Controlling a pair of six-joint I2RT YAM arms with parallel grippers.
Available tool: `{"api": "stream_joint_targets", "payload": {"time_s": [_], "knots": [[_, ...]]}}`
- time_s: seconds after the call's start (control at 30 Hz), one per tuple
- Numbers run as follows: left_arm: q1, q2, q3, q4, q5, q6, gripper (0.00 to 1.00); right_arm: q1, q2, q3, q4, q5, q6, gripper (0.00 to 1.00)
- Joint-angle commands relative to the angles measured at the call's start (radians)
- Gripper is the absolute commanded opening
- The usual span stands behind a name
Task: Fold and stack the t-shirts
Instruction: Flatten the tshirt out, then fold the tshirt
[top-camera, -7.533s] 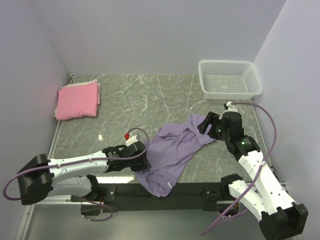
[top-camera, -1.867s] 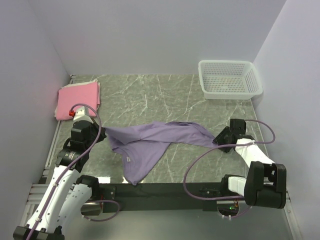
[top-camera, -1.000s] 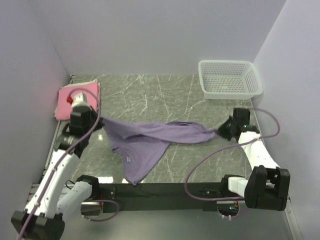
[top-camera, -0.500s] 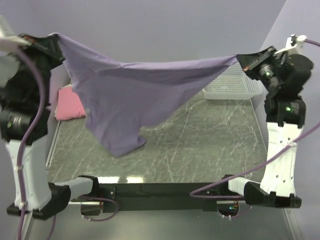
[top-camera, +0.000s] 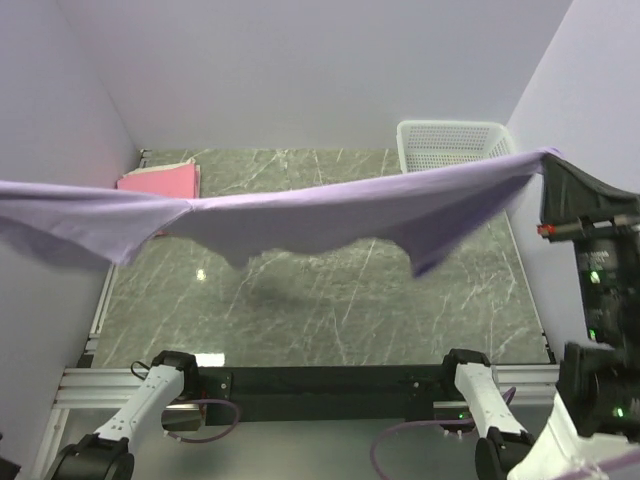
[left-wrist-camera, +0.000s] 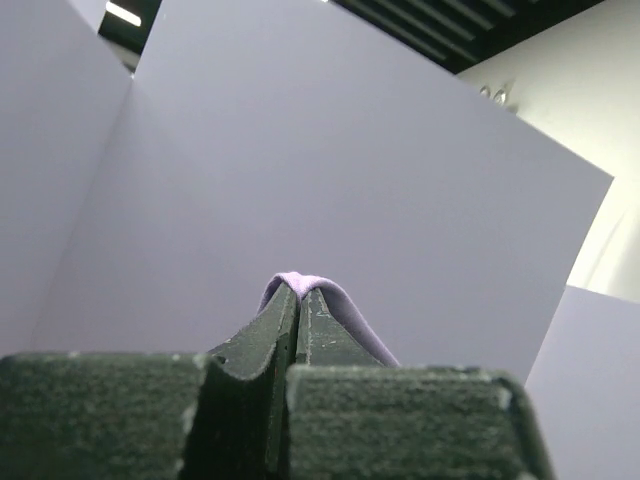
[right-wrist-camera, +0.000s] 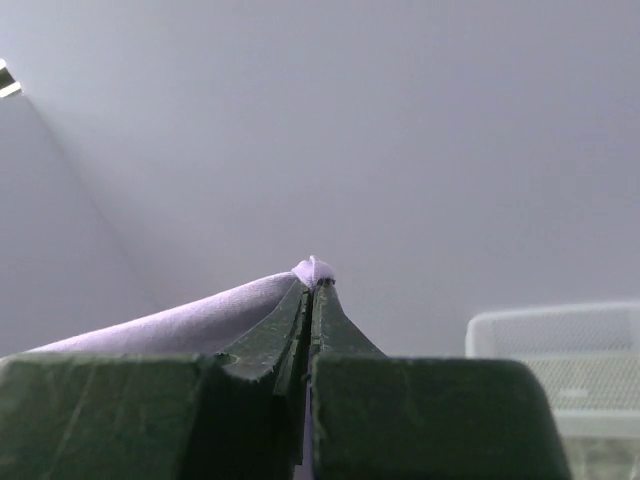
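The lavender-purple t-shirt (top-camera: 330, 215) hangs stretched wide in the air, high over the table, from the left edge of the top view to the right wall. My right gripper (top-camera: 551, 166) is shut on its right end, and the cloth (right-wrist-camera: 200, 322) peeks out over the closed tips (right-wrist-camera: 313, 281). In the top view my left gripper is out of frame. The left wrist view shows it (left-wrist-camera: 298, 291) shut on a fold of purple cloth (left-wrist-camera: 345, 305). The pink t-shirt (top-camera: 165, 181) lies folded at the table's back left, partly hidden behind the purple one.
The white mesh basket (top-camera: 440, 142) stands at the back right corner, its front hidden by the raised shirt; its rim also shows in the right wrist view (right-wrist-camera: 560, 335). Below lies the grey marble table (top-camera: 350, 300), with walls close on the left, back and right.
Both arms have lifted the purple shirt off the table and pulled it out wide. It now hangs level and taut, closer to the camera, and the left gripper has left the top view.
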Motion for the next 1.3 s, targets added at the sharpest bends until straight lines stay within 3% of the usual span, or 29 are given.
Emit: {"api": "stream_joint_targets", "payload": {"time_s": [0.0, 0.13, 0.23, 0.37, 0.53, 0.63, 0.8, 1.0, 1.27], "knots": [[0.005, 0.054, 0.050, -0.051, 0.015, 0.048, 0.01, 0.027, 0.005, 0.034, -0.036, 0.153, -0.130, 0.00], [0.005, 0.082, 0.041, -0.048, 0.029, 0.069, 0.01, 0.049, -0.001, 0.007, -0.038, 0.199, -0.186, 0.00], [0.005, 0.111, -0.046, -0.014, 0.035, 0.083, 0.01, 0.053, 0.007, -0.081, -0.018, 0.173, -0.186, 0.00], [0.007, 0.155, -0.300, 0.063, 0.046, 0.078, 0.01, 0.053, 0.011, -0.289, 0.057, 0.110, -0.128, 0.00], [0.005, 0.264, -0.638, 0.263, 0.027, 0.069, 0.01, 0.053, 0.105, -0.559, 0.099, 0.199, -0.062, 0.00], [0.005, 0.383, -0.736, 0.395, 0.027, 0.060, 0.01, 0.053, 0.187, -0.676, 0.189, 0.250, -0.042, 0.00], [0.005, 0.639, -0.761, 0.500, 0.037, 0.051, 0.01, 0.053, 0.342, -0.779, 0.382, 0.311, -0.013, 0.00], [0.011, 0.864, -0.683, 0.534, 0.070, 0.040, 0.01, 0.053, 0.628, -0.696, 0.484, 0.284, -0.037, 0.00], [0.031, 0.962, -0.631, 0.520, 0.130, 0.020, 0.01, 0.053, 0.766, -0.646, 0.493, 0.262, -0.056, 0.00]]}}
